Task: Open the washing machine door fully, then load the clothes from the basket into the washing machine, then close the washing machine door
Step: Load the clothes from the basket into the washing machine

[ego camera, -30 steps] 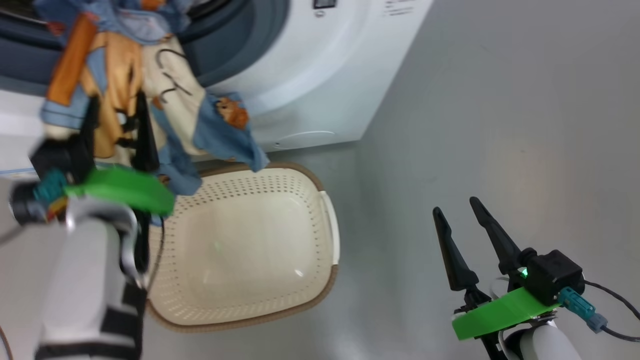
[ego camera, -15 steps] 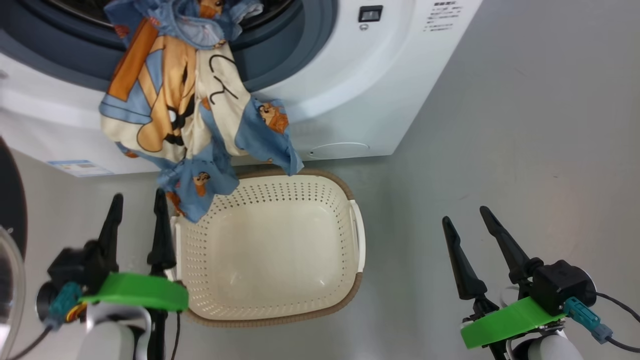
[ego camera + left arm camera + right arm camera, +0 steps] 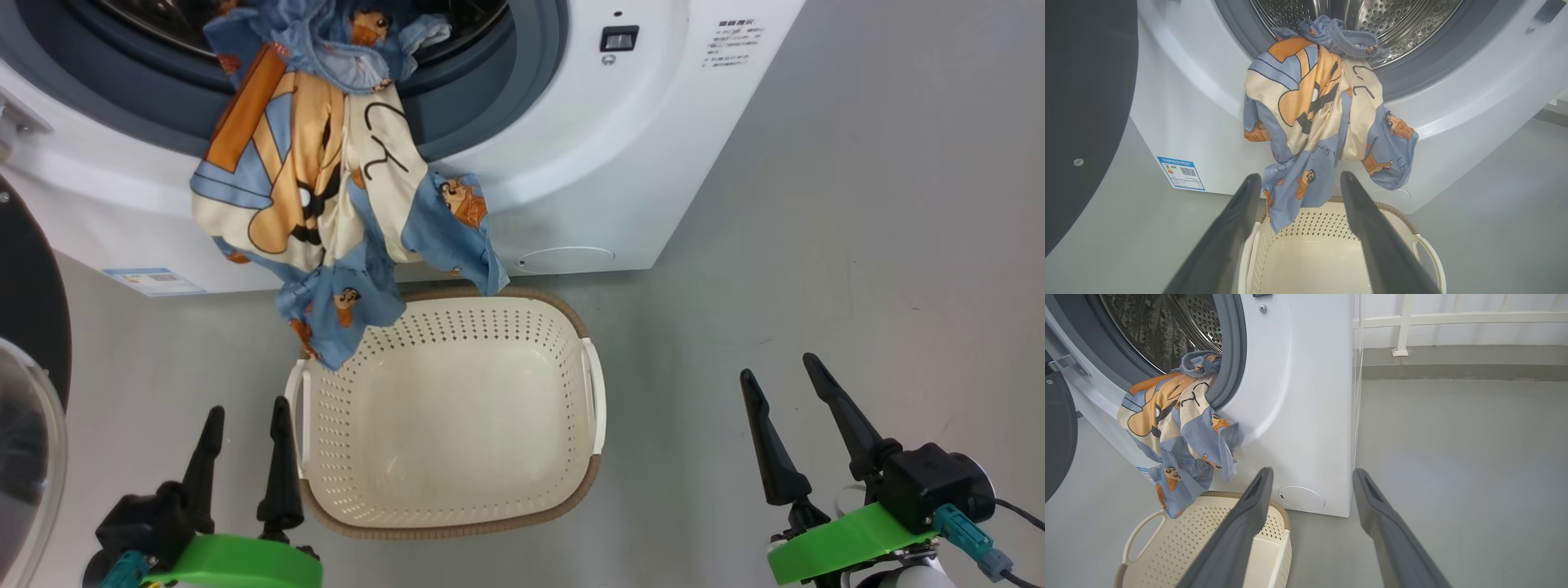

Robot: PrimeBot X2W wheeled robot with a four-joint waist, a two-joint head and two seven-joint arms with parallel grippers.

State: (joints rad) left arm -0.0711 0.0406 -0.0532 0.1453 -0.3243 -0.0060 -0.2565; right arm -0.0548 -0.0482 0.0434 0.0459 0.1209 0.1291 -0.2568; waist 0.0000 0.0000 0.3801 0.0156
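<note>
Over the lower lip of the washing machine (image 3: pixel 653 147) opening: clothes (image 3: pixel 326 188), light blue with small orange-brown cartoon figures and one large cream-and-orange print. Bunched top end just inside the steel drum (image 3: pixel 1392 20). Remainder hanging out across the grey-blue gasket (image 3: pixel 522 90) and down the white front panel, lowest hem dangling at the machine-side left corner of the basket (image 3: pixel 449 532).

Basket: on the floor close in front of the machine, cream, perforated, brown rim, bare bottom showing.

Washing machine door (image 3: pixel 33 278): swung wide to the machine's left, glossy black rim and clear glass bowl at the head view's left edge.

Left gripper (image 3: pixel 247 412): out from the machine front, just beside the basket's left handle, fingers spread apart, nothing between them.

Right gripper (image 3: pixel 777 369): out from the machine's right front corner, well apart from the basket, fingers likewise spread, nothing held.

On the machine front: blue label sticker (image 3: pixel 155 282) low left, round white cap (image 3: pixel 566 260) low right, small black latch window (image 3: pixel 619 38) beside the opening.

Floor (image 3: pixel 857 245): smooth grey, faintly glossy.

Beyond the machine's right side: white railing (image 3: pixel 1404 322) against a pale wall.
</note>
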